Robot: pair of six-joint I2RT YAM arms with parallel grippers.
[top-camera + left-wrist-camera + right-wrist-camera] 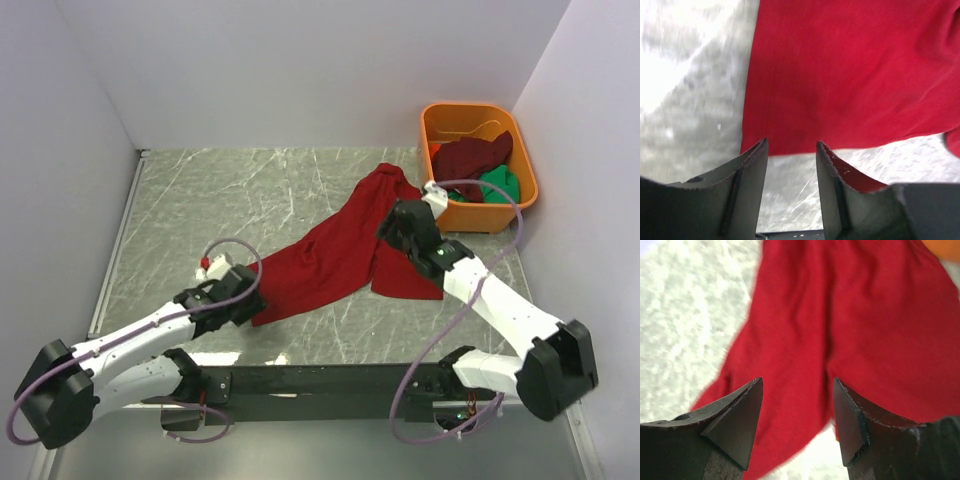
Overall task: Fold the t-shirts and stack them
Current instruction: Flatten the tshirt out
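The bright red t-shirt [340,250] lies loosely spread in a diagonal across the marble table. My left gripper [248,297] is open and empty at the shirt's near-left corner. In the left wrist view my left gripper [791,145] has its tips right at the red shirt's [850,75] straight hem edge, with bare table between the jaws. My right gripper [400,228] is open and empty over the shirt's right part. In the right wrist view my right gripper [797,382] hovers over the rumpled red cloth [805,315]. The dark maroon t-shirt [475,155] and the green t-shirt [500,183] lie bunched in the tub.
The orange plastic tub [445,125] stands at the back right against the wall, and its corner shows in the right wrist view [945,246]. White walls close in the table on the left, back and right. Bare marble [230,190] lies left of the red shirt.
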